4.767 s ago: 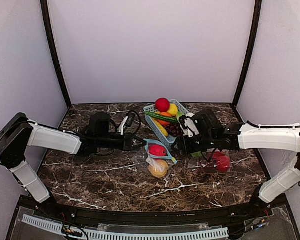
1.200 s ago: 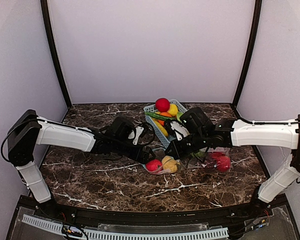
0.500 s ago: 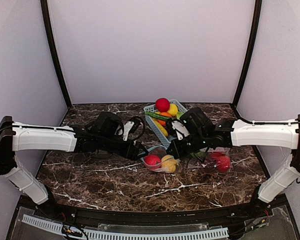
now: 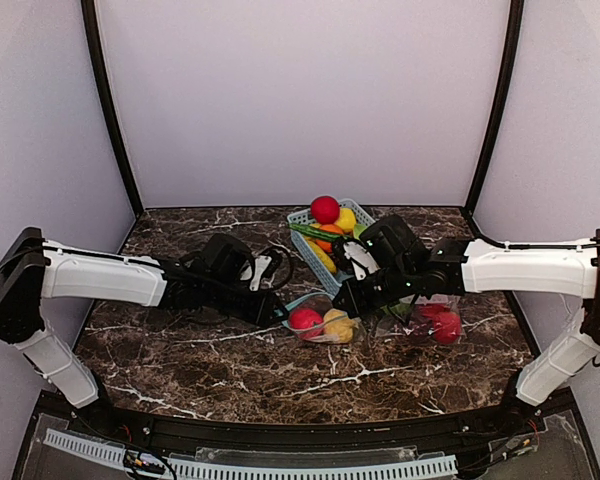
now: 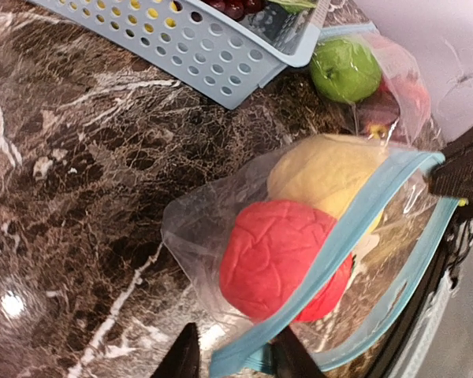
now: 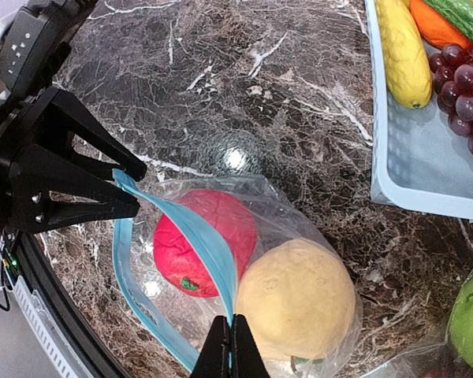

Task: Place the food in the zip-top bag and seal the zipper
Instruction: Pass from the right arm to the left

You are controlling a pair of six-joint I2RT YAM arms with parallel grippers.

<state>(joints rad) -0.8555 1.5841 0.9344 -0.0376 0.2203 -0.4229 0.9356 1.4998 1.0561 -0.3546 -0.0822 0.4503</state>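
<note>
While both arms reach in from the side edges of the table (image 4: 180, 350), the bag (image 4: 320, 330) lies near its middle, just off the near corner of the basket (image 4: 302, 216). A red fruit (image 4: 303, 321) and a yellow fruit (image 4: 337, 324) are inside it, and a second bag (image 4: 435, 322) sits nearer the right edge. From the left wrist, the left gripper (image 5: 235, 358) has its jaws drawn narrow on either side of one end of the zip (image 5: 355, 228). A gap shows between them, and I cannot tell whether they bite. The red fruit bulges up against that blue strip. From the right wrist, the right gripper (image 6: 232, 346) is pinched tight on the zip beside the yellow fruit. One strip runs from it over the red fruit to the left jaws, while the other lip sags away in a loop on the table, so the mouth looks open. The likely trouble is that the left jaws close on one lip only, so the tracks never meet. Pulling the strip taut over the red fruit could also roll it out through the gap, or drag the slick film free of the pinch.
</note>
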